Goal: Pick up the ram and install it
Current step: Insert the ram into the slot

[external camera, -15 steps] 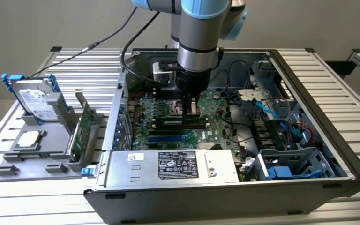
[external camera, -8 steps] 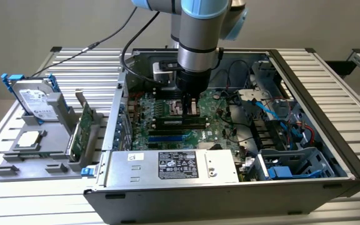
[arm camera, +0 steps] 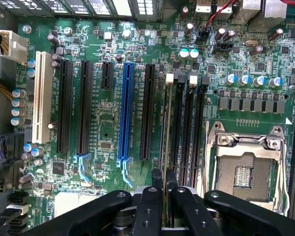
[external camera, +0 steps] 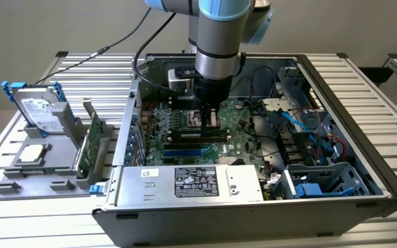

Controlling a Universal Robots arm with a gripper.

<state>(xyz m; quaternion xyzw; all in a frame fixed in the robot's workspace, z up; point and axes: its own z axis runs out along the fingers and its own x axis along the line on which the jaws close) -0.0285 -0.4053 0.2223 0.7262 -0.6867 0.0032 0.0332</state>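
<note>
Pincer clenched on the ram, stick seen edge-on between the fingertips. Ram hangs straight below the pincer, inside the open computer case, low over the motherboard. Long axis runs parallel to the black memory slots. It lines up over the outermost slot, on the blue expansion slot side and away from the CPU socket. Whether the bottom edge touches the slot: cannot tell.

Ram edge-on, one end hidden between the closed jaws. Robot arm cut off by the exterior view's upper edge. Power supply label too small to read.
</note>
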